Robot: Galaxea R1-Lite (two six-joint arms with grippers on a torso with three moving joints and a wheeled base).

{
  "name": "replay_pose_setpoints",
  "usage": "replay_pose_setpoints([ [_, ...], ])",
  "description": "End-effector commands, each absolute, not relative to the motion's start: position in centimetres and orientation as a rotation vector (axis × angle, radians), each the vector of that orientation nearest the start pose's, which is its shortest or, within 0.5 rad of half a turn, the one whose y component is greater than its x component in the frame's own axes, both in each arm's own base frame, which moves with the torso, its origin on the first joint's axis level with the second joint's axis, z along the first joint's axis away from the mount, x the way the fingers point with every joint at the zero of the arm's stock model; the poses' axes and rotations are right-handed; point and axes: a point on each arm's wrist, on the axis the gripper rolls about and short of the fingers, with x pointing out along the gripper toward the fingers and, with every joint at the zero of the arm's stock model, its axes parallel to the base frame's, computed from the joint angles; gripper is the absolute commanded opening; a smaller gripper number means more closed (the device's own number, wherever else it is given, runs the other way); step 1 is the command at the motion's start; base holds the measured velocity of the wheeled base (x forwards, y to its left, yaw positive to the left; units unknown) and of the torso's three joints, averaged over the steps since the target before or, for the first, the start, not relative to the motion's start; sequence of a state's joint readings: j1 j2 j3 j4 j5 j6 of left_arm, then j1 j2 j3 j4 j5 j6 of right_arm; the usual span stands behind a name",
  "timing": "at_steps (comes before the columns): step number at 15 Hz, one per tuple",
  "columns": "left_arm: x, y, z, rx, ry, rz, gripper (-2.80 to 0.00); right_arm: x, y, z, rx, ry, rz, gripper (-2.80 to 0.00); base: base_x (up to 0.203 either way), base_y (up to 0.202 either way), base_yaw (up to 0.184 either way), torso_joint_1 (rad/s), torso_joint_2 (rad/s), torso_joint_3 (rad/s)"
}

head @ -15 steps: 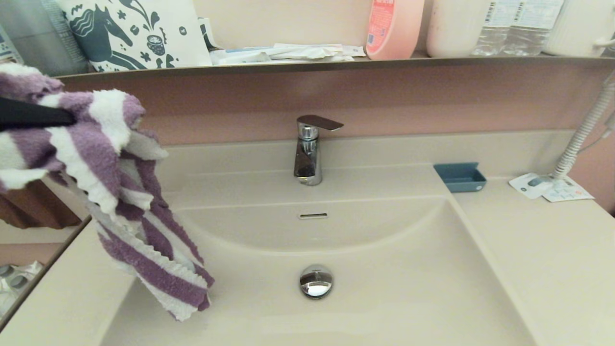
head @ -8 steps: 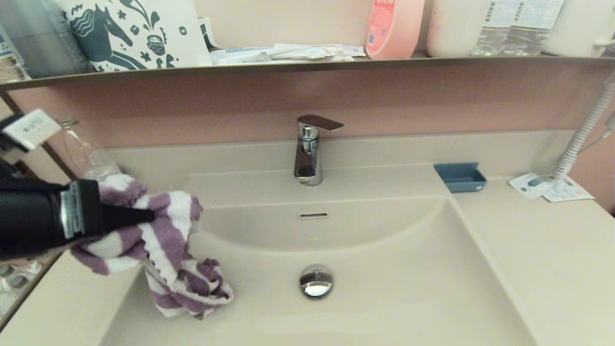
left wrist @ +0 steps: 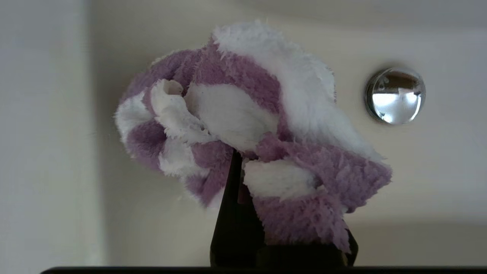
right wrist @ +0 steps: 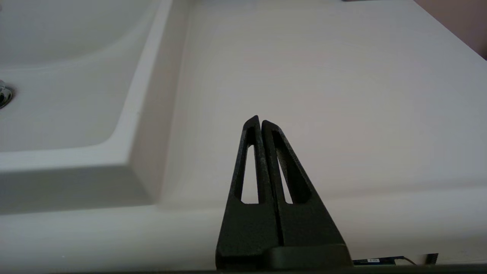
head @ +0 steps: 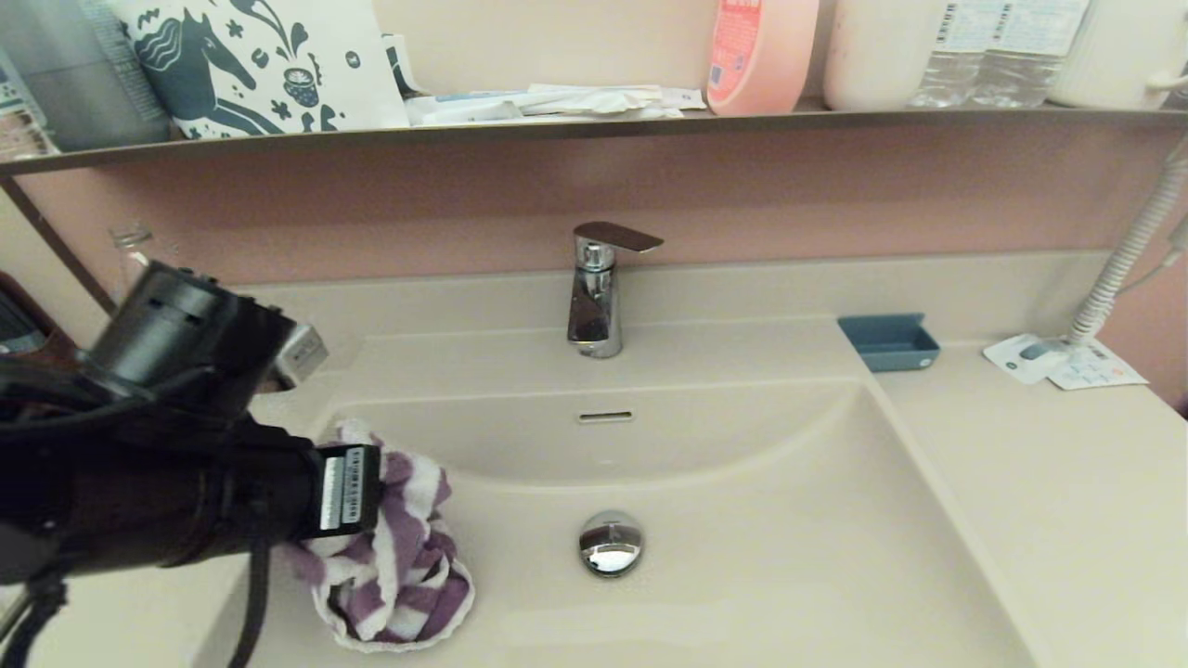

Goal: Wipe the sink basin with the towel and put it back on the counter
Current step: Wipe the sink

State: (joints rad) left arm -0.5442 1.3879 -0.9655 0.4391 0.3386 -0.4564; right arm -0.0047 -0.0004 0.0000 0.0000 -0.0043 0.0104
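The towel [head: 394,557] is bunched on the left floor of the sink basin [head: 789,557], left of the drain plug [head: 611,543]. It is held clamped by the left gripper [left wrist: 241,167], whose fingertips are buried in the pile; apparently the cloth touches the basin. The right gripper [right wrist: 260,121], pressed together, is seen only above the counter [right wrist: 323,95].

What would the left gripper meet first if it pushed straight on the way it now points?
The left gripper, shut on the towel, probably meets the sink basin floor next, left of the drain plug.
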Motion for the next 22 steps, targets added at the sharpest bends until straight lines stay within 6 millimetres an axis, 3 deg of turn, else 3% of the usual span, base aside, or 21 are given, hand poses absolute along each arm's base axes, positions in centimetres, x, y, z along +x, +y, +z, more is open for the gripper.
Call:
replay_pose_setpoints([
  [1, 19.8, -12.3, 19.4, -0.017, 0.839, -0.024, -2.8, -2.3, 0.0, 7.5, 0.011, 0.001, -0.009, -2.8, 0.0, 0.0, 0.0, 0.0, 0.0, 0.0],
  [9, 23.4, -17.9, 13.1, -0.021, 0.893, 0.017, -2.8, -2.3, 0.0, 7.5, 0.011, 0.0, -0.009, -2.8, 0.0, 0.0, 0.0, 0.0, 0.0, 0.0],
  [19, 27.6, -24.6, 10.5, -0.039, 0.793, 0.077, -2.8, -2.3, 0.0, 7.5, 0.01, 0.0, -0.009, -2.8, 0.0, 0.0, 0.0, 0.0, 0.0, 0.0],
  [22, 27.9, -26.3, 9.3, -0.037, 0.79, 0.076, -2.8, -2.3, 0.0, 7.5, 0.01, 0.0, -0.009, -2.8, 0.0, 0.0, 0.0, 0.0, 0.0, 0.0],
])
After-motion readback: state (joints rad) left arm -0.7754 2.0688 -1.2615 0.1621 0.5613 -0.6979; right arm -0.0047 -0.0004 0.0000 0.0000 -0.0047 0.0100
